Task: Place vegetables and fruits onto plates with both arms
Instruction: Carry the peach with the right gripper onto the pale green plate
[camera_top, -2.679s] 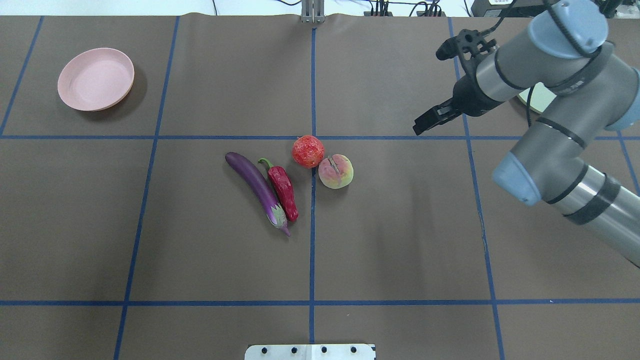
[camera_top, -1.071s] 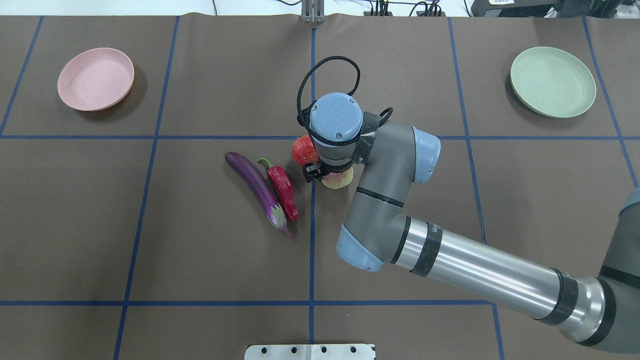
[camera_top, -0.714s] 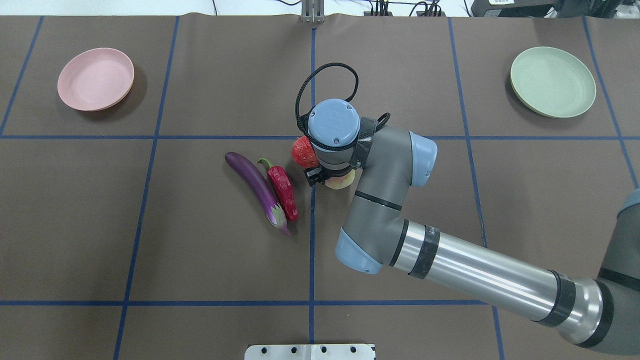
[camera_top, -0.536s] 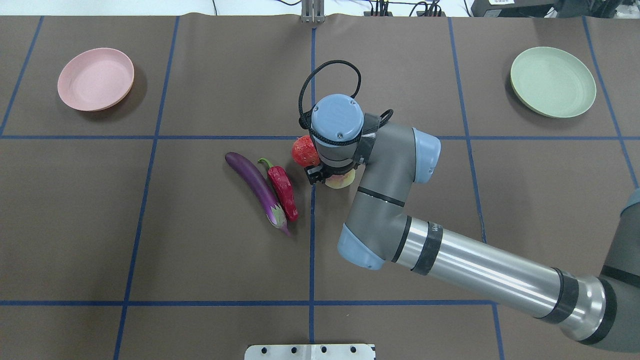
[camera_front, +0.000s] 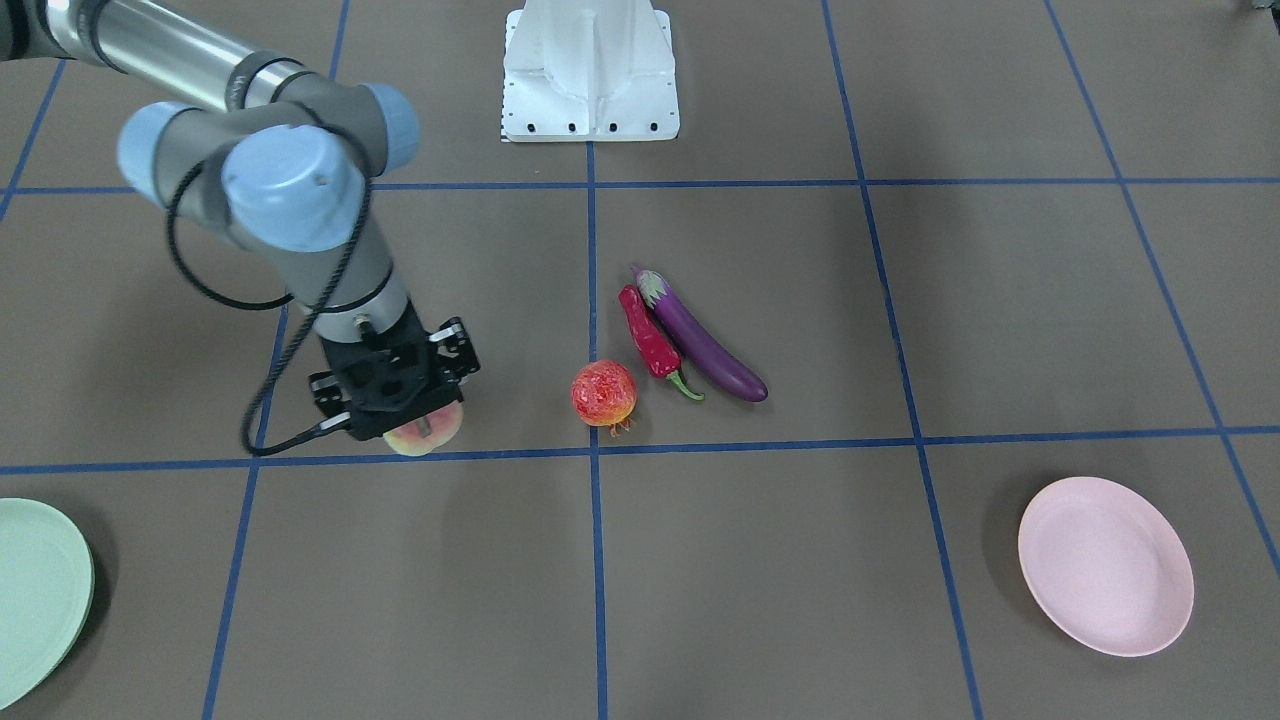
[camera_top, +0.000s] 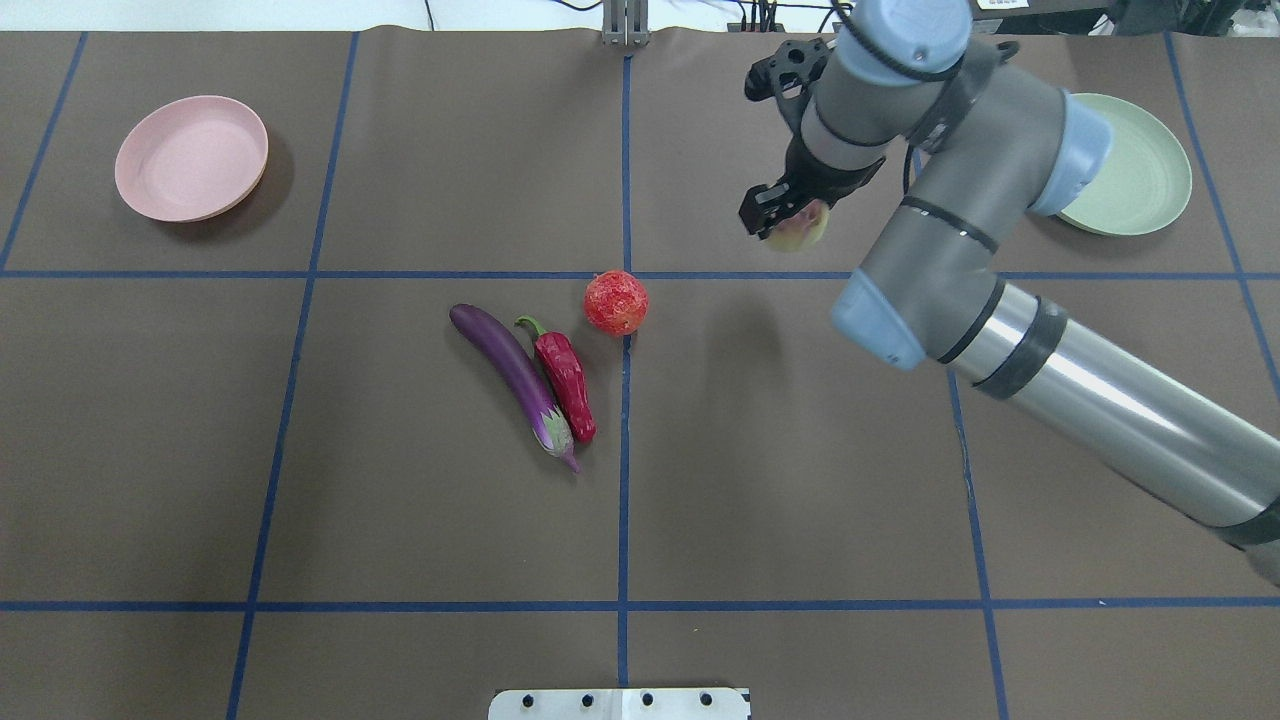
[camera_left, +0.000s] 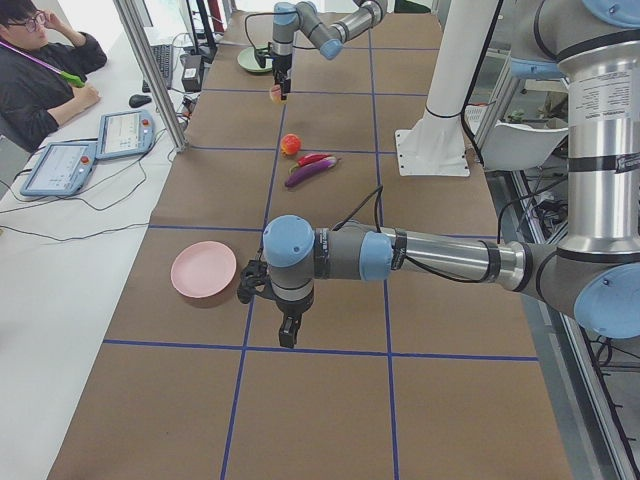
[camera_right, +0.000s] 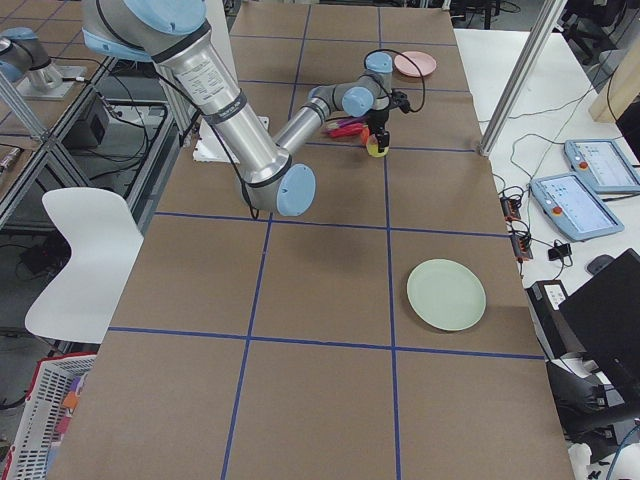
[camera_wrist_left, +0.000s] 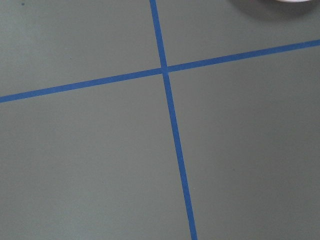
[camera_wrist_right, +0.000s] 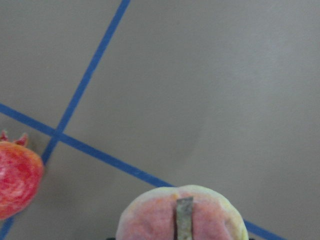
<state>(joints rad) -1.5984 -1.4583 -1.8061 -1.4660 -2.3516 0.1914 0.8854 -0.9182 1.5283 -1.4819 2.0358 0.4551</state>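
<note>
While carrying the peach (camera_top: 805, 232), clamped in the right tool (camera_top: 790, 220) above the bench (camera_top: 400, 520) at upper right-centre of the overhead view, proceed across the frame as follows.

1. Upper left: leave the pink plate (camera_top: 191, 158) alone during this step.
2. Centre: avoid the eggplant (camera_top: 510, 372) and chili (camera_top: 566, 378), lying side by side and close together, and the pomegranate (camera_top: 616, 302), just up and to the right of them.
3. Right of centre: grip firmly across the peach. Travel level, well clear of the bench, toward the green plate (camera_top: 1140, 170) at upper right, partly hidden behind the arm.
4. Centre over the plate middle, lower close to its surface, then release. Expect rolling from a round fruit.

Left tool (camera_left: 287, 325): seen only in the left side view, lower centre, near the pink plate; impossible to tell whether wide or narrow.

Brands, labels, writing: none legible.
</note>
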